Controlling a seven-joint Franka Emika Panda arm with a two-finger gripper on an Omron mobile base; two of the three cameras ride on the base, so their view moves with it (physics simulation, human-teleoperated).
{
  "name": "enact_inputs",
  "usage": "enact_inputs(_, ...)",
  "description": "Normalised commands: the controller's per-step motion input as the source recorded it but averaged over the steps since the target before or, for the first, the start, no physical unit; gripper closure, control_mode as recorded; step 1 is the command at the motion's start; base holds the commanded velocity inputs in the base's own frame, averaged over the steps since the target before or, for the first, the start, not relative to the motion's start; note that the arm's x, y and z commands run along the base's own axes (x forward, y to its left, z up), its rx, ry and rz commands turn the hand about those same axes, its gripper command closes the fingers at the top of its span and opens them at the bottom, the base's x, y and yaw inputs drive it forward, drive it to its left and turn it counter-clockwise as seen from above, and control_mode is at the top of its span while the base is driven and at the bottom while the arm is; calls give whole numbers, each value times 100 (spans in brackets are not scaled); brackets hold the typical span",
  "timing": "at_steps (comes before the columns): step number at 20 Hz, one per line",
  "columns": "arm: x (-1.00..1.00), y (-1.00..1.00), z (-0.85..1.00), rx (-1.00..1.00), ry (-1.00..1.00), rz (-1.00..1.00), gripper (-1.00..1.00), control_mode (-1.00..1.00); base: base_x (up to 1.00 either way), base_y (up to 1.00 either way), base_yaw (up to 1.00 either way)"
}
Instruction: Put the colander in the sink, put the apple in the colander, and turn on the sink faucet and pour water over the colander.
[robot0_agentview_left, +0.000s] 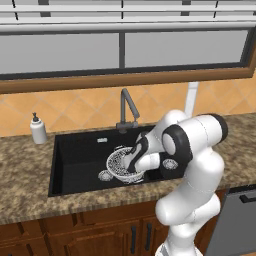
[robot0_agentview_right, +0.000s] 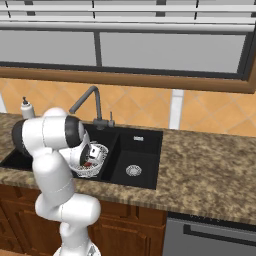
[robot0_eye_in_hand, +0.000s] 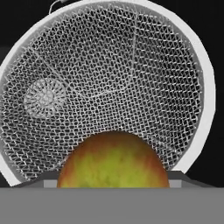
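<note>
**Operator:** Hand view is showing me the round red and yellow-green apple sitting right at the bottom edge, between where my fingertips should be, with the silvery-white perforated metal colander spreading out beyond it.

**Spotter:** So which way is the bowl lying from your hand?

**Operator:** Straight ahead along the hand's axis, which I'm judging to be downward. From the left base view, the colander is resting in the large basin of the black rectangular double-basin sink, and my arm is folding over the speckled brown stone bench, wrist bent down into the bowl.

**Spotter:** Are you gripping the fruit?

**Operator:** I'm reading the hand as clamped on the apple, since it's sitting so tight against the camera; the tips themselves are hidden. I'm thinking release comes next.

**Spotter:** And the tap?

**Operator:** The tall grey angular metal faucet is standing just behind the basin, no water visible.
</note>
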Motion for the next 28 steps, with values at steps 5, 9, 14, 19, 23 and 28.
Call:
enact_inputs(5, 0, 0, -38, 0, 0, 0, 100, -100, 0, 0, 0)
enact_inputs(9, 1, 0, -31, 0, 0, 0, 100, -100, 0, 0, 0)
enact_inputs(14, 3, 0, -9, 0, 0, 0, 100, -100, 0, 0, 0)
enact_inputs(19, 0, 0, 0, 0, 0, 0, -100, -100, 0, 0, 0)
enact_inputs(23, 0, 0, 0, 0, 0, 0, -100, -100, 0, 0, 0)
enact_inputs(28, 0, -3, 24, 0, -3, 0, -100, -100, 0, 0, 0)
